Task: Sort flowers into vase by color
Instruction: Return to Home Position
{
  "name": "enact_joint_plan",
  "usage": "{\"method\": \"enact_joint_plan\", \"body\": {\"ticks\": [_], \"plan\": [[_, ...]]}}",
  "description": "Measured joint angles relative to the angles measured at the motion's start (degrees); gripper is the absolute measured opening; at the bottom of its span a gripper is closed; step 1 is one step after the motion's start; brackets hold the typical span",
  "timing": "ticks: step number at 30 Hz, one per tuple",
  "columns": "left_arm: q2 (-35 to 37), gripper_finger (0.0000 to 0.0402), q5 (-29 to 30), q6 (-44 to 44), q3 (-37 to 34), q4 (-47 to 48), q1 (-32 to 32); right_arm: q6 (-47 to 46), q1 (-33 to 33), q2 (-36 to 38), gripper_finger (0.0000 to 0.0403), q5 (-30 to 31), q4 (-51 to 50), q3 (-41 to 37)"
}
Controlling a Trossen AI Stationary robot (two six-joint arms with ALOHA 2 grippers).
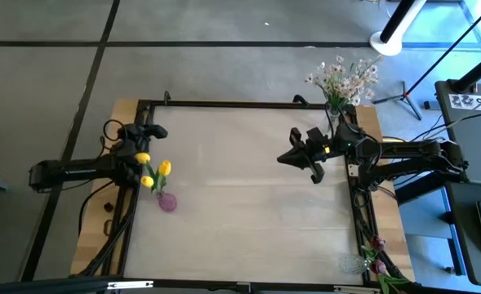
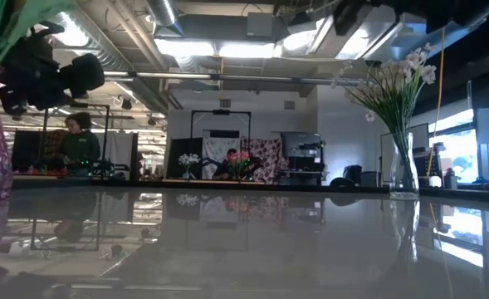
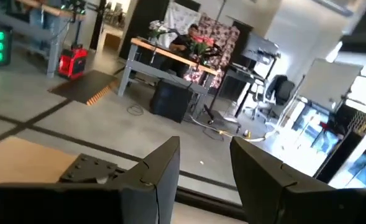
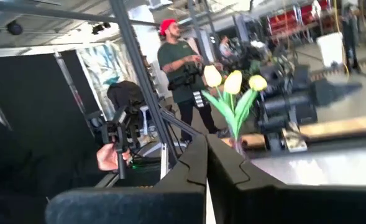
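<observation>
Three yellow tulips (image 1: pixel 153 169) stand with their stems in a small purple vase (image 1: pixel 167 202) near the table's left edge; the right wrist view shows them too (image 4: pixel 232 83). A spray of white-pink blossoms (image 1: pixel 345 77) stands in a clear vase (image 2: pixel 403 170) at the far right corner. Dark red flowers (image 1: pixel 377 260) show at the near right corner; what they rest on I cannot tell. My left gripper (image 3: pixel 204 163) is open and empty, just beyond the tulips on their far side (image 1: pixel 160 131). My right gripper (image 1: pixel 282 158) hangs shut and empty over the table's right half, pointing left.
A black frame (image 1: pixel 232 104) runs along the table's far edge and down both sides. The pale tabletop (image 1: pixel 240 196) lies bare between the two arms. A person in a red cap (image 4: pixel 178 59) stands in the room beyond the table.
</observation>
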State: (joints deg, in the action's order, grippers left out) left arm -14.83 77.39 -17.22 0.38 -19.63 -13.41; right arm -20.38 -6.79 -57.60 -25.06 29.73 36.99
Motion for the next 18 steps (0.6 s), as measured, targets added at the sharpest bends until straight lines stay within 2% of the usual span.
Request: {"method": "enact_joint_plan", "body": {"ticks": [2, 6, 12, 15, 18], "plan": [[0.1, 0.014, 0.2, 2.5, 0.0, -0.1, 0.6, 1.4, 0.0, 0.0, 0.0001, -0.6, 1.1, 0.0], [0.8, 0.014, -3.3, 6.3, 0.0, -0.4, 0.6, 2.8, -0.1, 0.3, 0.0001, -2.4, 6.6, -2.5], [0.8, 0.014, -6.1, 7.6, 0.0, -0.5, 0.6, -2.2, -2.6, 0.6, 0.0001, -1.5, 28.5, -12.7], [0.8, 0.014, -11.7, 7.1, 0.0, -0.5, 0.6, -4.7, -3.5, 0.6, 0.0001, -1.5, 35.6, -16.7], [0.8, 0.014, -19.5, 7.9, 0.1, -0.5, 0.6, -2.5, -3.5, 0.6, 0.0001, -1.2, 32.8, -18.5]]}}
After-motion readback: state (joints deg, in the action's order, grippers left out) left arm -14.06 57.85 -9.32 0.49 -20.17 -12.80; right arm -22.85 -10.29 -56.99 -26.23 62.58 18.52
